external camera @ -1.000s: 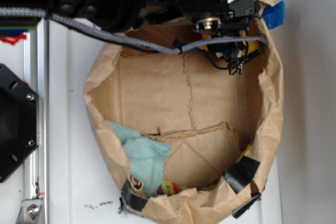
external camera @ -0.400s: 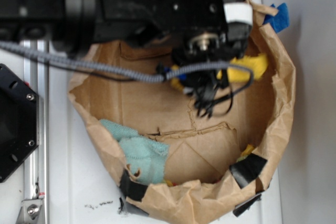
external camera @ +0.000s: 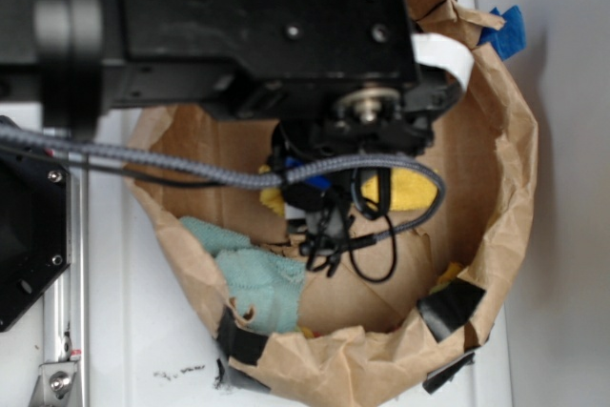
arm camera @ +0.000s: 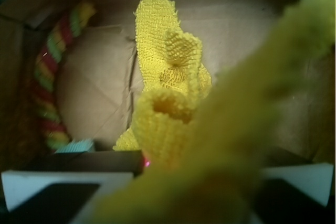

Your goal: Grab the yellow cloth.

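Observation:
The yellow cloth (arm camera: 168, 77) hangs bunched in front of the wrist camera, and a blurred fold of it crosses the lower right of that view. In the exterior view, bits of the yellow cloth (external camera: 412, 190) show on both sides of the gripper (external camera: 334, 195), inside the brown paper bag (external camera: 505, 169). The gripper (arm camera: 173, 163) is shut on the cloth and holds it above the bag floor. Its fingertips are hidden by the fabric and the arm's black body.
A light teal cloth (external camera: 253, 278) lies at the bag's front left. A striped multicolour rope (arm camera: 50, 61) curves along the bag wall. Black tape (external camera: 448, 307) patches the rim, blue tape (external camera: 503, 30) sits at the top right, and a black mount (external camera: 24, 226) stands left.
The arm has moved from the bag's far right rim toward its middle, carrying the yellow cloth along. The bag's rim has shifted and spread, and the teal cloth nudged slightly.

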